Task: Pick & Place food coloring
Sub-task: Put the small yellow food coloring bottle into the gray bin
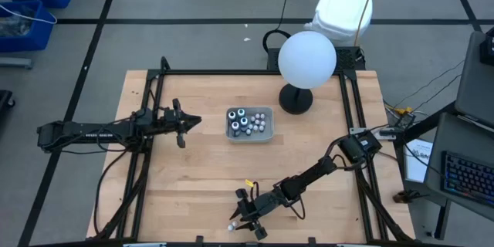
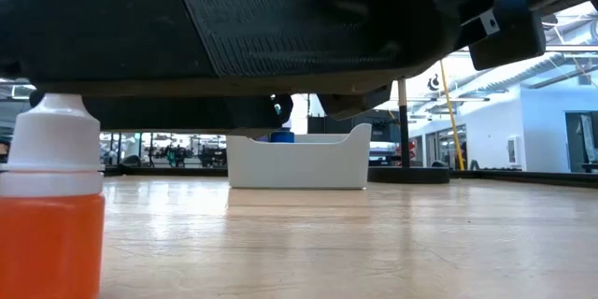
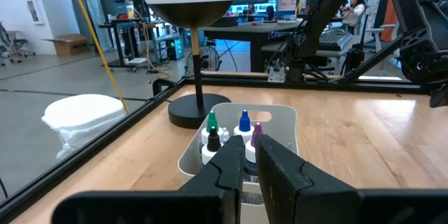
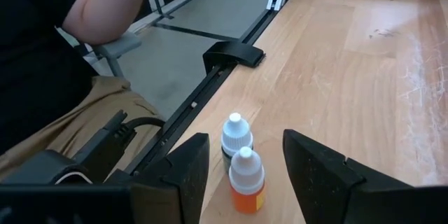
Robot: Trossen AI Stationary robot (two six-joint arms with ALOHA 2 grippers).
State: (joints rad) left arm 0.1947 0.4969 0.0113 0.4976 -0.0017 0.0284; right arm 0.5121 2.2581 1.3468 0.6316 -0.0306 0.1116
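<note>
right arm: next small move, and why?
Probably ease the right gripper forward and close on the small orange bottle with a white cap. Its jaws stand open on either side of that bottle, untouched, with a second white-capped bottle just behind it near the table edge.

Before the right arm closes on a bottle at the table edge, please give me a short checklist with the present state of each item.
1. Right gripper open wide enough: ok.
2. Orange bottle upright between the fingers: ok.
3. Only one bottle in the gap: not ok; a second white-capped bottle stands just behind it, touching or nearly so.
4. Grey tray has free room: cannot tell; it already holds many bottles.
5. Left gripper clear of the tray: ok; it waits beside it, nearly shut and empty.
6. Person close to the table edge: not ok.
</note>
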